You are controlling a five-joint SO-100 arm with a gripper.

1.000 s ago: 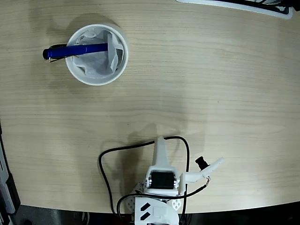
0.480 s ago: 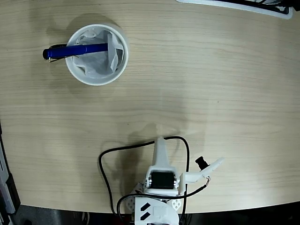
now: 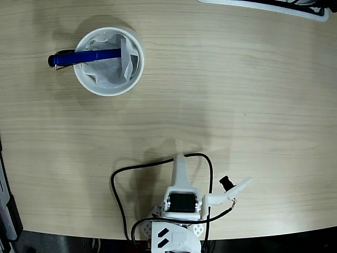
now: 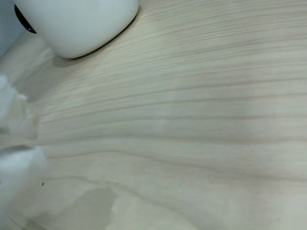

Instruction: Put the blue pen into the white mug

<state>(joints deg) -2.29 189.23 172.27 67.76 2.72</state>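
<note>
The job looks essentially done: in the fixed view the pen (image 3: 84, 57) sits in the mug (image 3: 134, 74) at about 10 o'clock on the table (image 3: 237, 95), one end down among the paper lining (image 3: 108, 71), the other jutting over the rim. Its long axis runs roughly 9-to-3, clip end toward 9. The arm (image 3: 181, 200) is folded back at 6 o'clock, well apart. The gripper (image 3: 231, 188) holds nothing; its gape I cannot tell.

A pale wood-grain surface (image 3: 237, 95) fills both views, evenly lit; a white-edged object (image 3: 263, 6) crosses its top right corner.
</note>
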